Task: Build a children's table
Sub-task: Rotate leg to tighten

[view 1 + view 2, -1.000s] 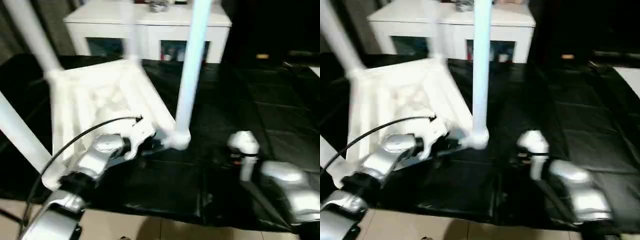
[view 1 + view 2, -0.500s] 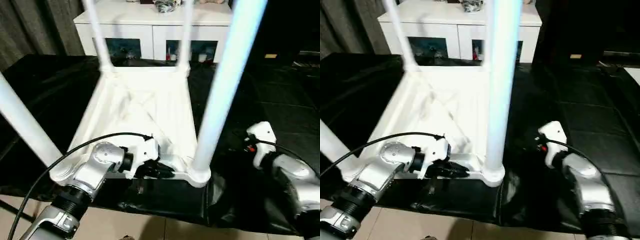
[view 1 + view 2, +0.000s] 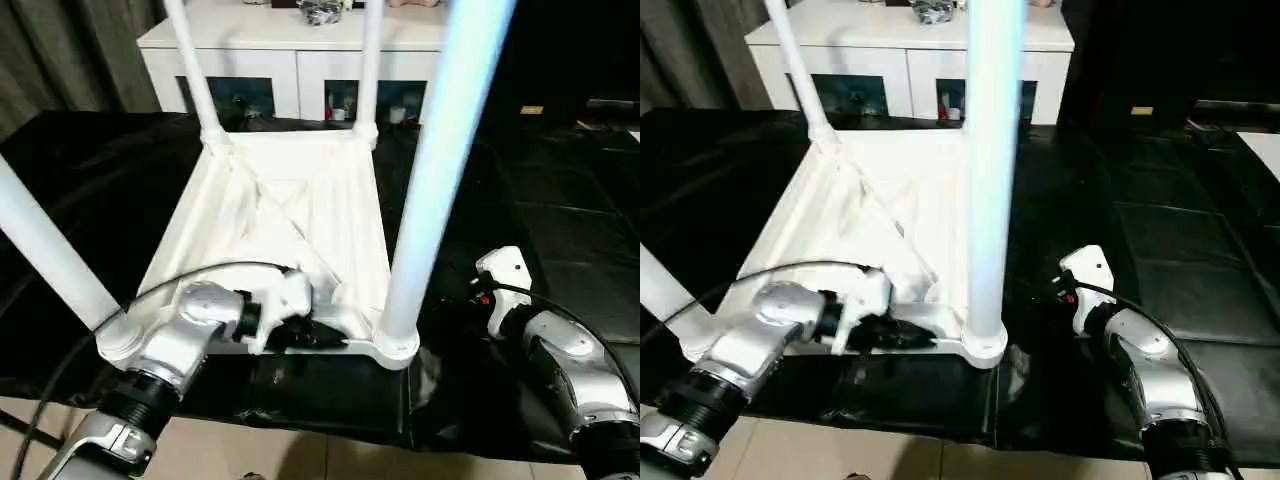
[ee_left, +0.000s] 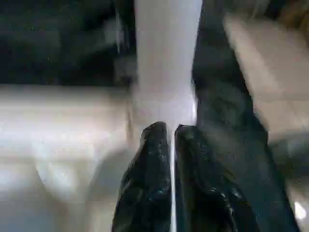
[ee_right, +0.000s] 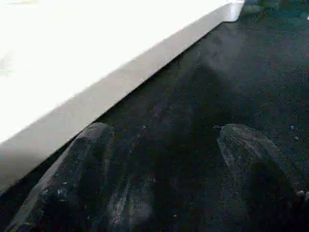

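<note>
The children's table (image 3: 290, 215) lies upside down on the black mat, its ribbed underside facing up. All its legs stand in the corner sockets: a near right leg (image 3: 430, 180), a near left leg (image 3: 45, 250) and two far legs (image 3: 195, 70) (image 3: 370, 60). My left gripper (image 3: 325, 335) is shut on the table's near rim, close to the near right socket (image 3: 395, 348). A thin white edge shows between its fingers (image 4: 154, 159). My right gripper (image 5: 164, 140) is open, low over the mat beside the table's right edge (image 5: 120, 82), holding nothing.
A white cabinet (image 3: 290, 70) with dark glass doors stands behind the table. The black mat (image 3: 560, 200) spreads out to the right and left. Pale floor tiles (image 3: 300, 455) begin just past the mat's near edge.
The table has swung from a skewed position to square-on, with my left gripper on its near rim throughout. My right arm has drawn in beside the table's right edge. The camera also shifted.
</note>
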{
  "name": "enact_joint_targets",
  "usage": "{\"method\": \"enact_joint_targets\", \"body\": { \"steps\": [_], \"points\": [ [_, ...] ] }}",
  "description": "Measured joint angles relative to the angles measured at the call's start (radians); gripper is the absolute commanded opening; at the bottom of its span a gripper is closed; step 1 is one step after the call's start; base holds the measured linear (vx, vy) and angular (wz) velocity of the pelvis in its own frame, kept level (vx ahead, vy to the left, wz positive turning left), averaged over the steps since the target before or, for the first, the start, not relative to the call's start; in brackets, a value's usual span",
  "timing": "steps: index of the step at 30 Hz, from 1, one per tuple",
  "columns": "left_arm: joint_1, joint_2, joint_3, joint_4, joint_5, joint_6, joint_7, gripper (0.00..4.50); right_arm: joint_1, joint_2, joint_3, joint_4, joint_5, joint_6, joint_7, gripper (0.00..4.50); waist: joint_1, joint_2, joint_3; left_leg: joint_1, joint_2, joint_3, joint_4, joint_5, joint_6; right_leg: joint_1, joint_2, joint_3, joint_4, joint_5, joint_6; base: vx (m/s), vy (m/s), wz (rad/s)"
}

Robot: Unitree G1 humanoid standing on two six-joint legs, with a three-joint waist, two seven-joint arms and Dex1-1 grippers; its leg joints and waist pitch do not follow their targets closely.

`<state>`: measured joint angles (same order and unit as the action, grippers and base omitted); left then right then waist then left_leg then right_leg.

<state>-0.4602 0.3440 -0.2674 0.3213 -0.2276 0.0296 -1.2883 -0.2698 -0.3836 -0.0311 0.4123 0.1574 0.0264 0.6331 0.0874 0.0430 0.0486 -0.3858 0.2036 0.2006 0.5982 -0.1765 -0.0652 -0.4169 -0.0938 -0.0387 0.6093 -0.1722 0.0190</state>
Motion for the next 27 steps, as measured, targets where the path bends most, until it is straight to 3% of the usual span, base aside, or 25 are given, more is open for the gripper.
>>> {"method": "enact_joint_targets", "body": {
  "steps": [3, 7, 9, 11, 14, 17, 23, 27],
  "points": [
    [0.026, 0.015, 0.039, -0.081, -0.051, 0.014, -0.005, 0.94, 0.002, 0.024, -0.002, -0.01, 0.005, -0.006, -0.025, 3.78, -0.008, 0.0, 0.0, 0.0, 0.0, 0.0, 0.0, 0.0, 0.0, 0.0, 0.0, 0.0, 0.0, 0.0, 0.0, 0.0, 0.0, 0.0],
    [0.082, 0.018, 0.084, -0.157, -0.054, 0.008, 0.054, 1.25, 0.009, 0.049, -0.017, -0.069, 0.013, 0.004, -0.056, 3.78, -0.015, 0.001, 0.0, 0.0, 0.0, 0.0, 0.0, 0.0, 0.0, -0.001, 0.001, 0.0, 0.0, -0.001, 0.001, 0.0, 0.0, 0.0],
    [0.1, 0.005, 0.136, -0.186, -0.051, 0.022, 0.156, 1.42, 0.016, 0.058, -0.022, -0.101, 0.017, 0.012, -0.084, 3.78, -0.019, 0.004, 0.0, 0.001, 0.0, -0.001, 0.0, 0.0, 0.0, 0.0, 0.001, 0.0, 0.0, -0.001, 0.001, 0.0, 0.0, 0.0],
    [0.123, -0.048, 0.237, -0.203, -0.032, 0.044, 0.355, 1.61, 0.017, 0.087, -0.049, -0.132, 0.008, 0.041, -0.179, 3.78, -0.027, 0.009, 0.0, 0.001, 0.0, 0.0, 0.0, 0.0, 0.0, 0.0, 0.001, 0.001, -0.001, 0.0, 0.0, 0.0, 0.0, 0.0],
    [0.151, -0.079, 0.332, -0.218, -0.02, 0.103, 0.558, 1.61, 0.011, 0.11, -0.083, -0.138, -0.014, 0.09, -0.309, 3.78, -0.031, 0.008, 0.0, 0.001, 0.0, -0.002, 0.0, 0.0, 0.0, 0.0, 0.001, -0.001, 0.0, -0.003, 0.004, 0.0, 0.0, 0.0],
    [0.212, -0.132, 0.395, -0.197, 0.116, 0.129, 0.838, 1.61, -0.006, 0.142, -0.098, -0.173, -0.046, 0.162, -0.405, 3.78, -0.048, 0.007, 0.001, 0.001, 0.0, -0.003, 0.0, 0.0, 0.0, 0.0, 0.002, -0.001, 0.0, -0.004, 0.007, 0.0, 0.0, 0.0],
    [0.231, -0.242, 0.418, -0.26, 0.178, 0.15, 1.06, 1.61, -0.006, 0.186, -0.059, -0.206, -0.067, 0.171, -0.445, 3.78, -0.041, -0.002, 0.002, -0.001, 0.001, -0.003, 0.0, 0.0, 0.0, 0.0, 0.003, -0.001, -0.003, -0.004, 0.007, 0.0, 0.0, 0.0],
    [0.232, -0.257, 0.417, -0.315, 0.204, 0.152, 1.128, 1.61, -0.006, 0.204, -0.037, -0.214, -0.076, 0.195, -0.452, 3.78, -0.035, -0.003, 0.002, -0.002, 0.001, -0.003, 0.0, 0.0, 0.0, 0.0, 0.002, -0.001, -0.004, -0.005, 0.008, 0.0, 0.0, 0.0]
  ]
}}
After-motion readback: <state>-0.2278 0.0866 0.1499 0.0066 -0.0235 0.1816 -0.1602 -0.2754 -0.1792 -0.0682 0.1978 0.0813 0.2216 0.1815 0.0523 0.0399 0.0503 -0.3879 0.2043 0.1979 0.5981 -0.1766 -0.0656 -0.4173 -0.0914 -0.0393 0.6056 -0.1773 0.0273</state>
